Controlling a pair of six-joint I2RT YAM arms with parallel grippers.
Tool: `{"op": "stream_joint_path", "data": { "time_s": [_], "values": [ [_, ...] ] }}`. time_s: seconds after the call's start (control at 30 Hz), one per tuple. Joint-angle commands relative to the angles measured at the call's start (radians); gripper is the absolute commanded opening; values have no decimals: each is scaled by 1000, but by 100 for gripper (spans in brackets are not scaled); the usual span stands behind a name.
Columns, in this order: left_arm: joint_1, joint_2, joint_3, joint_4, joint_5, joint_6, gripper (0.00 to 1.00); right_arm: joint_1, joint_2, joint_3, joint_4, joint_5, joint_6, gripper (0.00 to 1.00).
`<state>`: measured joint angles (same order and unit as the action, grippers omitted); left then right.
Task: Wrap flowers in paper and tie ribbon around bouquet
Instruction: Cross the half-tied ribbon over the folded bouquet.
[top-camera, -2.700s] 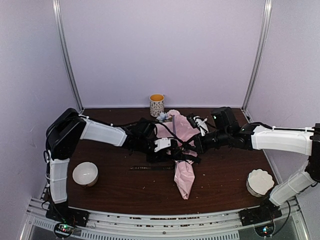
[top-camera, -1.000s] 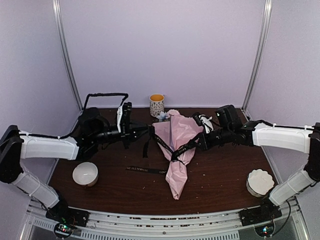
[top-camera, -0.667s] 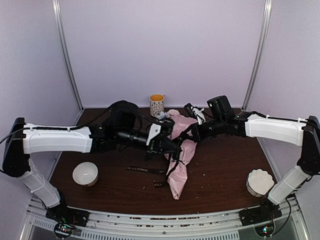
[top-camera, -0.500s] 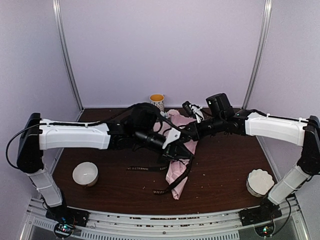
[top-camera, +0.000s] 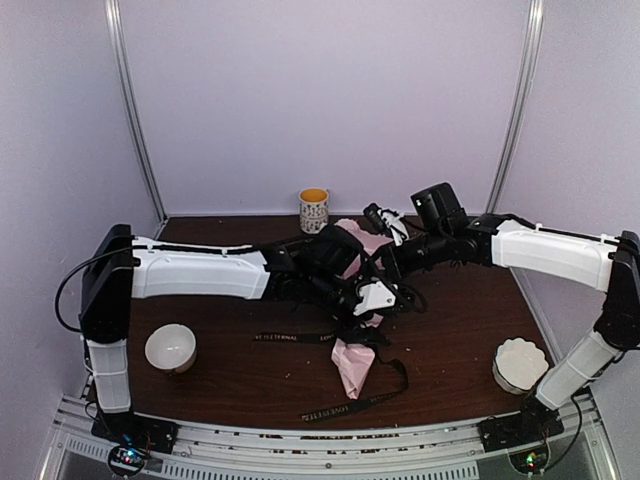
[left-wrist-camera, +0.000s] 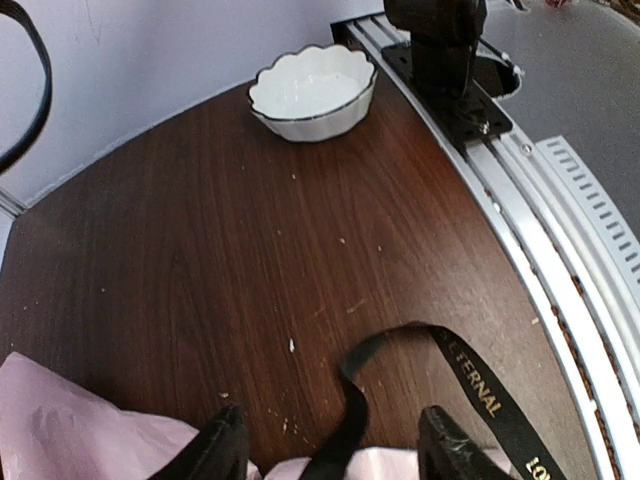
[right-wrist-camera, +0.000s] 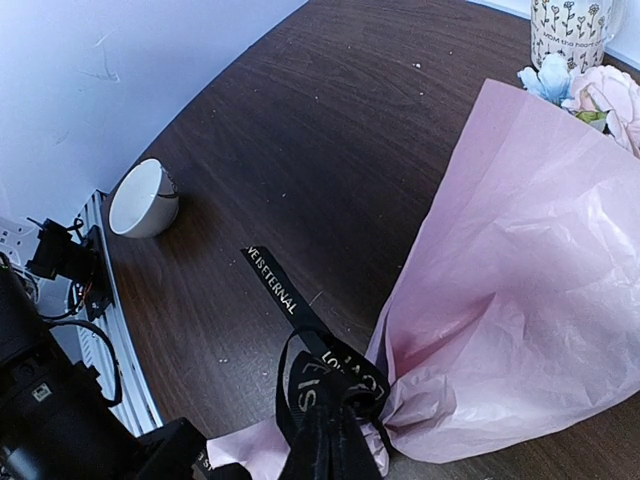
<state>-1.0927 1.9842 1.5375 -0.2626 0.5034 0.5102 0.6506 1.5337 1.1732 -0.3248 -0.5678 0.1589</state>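
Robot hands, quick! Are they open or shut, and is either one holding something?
Left gripper: open, holding nothing; the ribbon passes loose between its fingers.
Right gripper: shut on the ribbon.

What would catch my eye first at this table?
The pink paper bouquet lies mid-table, cinched at the waist by a black ribbon with gold lettering. The white left arm and right arm meet over it, and pale blooms peek out beside a flowered mug at the back.
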Motion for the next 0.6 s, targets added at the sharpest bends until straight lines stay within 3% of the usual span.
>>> {"op": "stream_joint_path", "data": {
  "time_s": [0.0,0.17,0.23,0.33,0.57],
  "values": [
    [3,-107,-16,-102,-63,111,64,15,-5,39,-31,21,-22,0],
    [83,-275,-235,186,-55,-96,60,48,-6,42,-24,22,15,0],
    [151,-340,-329,368,-30,-237,52,51,-11,28,21,18,79,0],
    [231,-381,-469,591,-31,-419,52,49,-1,18,57,35,203,0],
    [246,-321,-511,597,-137,-395,65,54,49,-64,267,-19,462,0]
  ]
}}
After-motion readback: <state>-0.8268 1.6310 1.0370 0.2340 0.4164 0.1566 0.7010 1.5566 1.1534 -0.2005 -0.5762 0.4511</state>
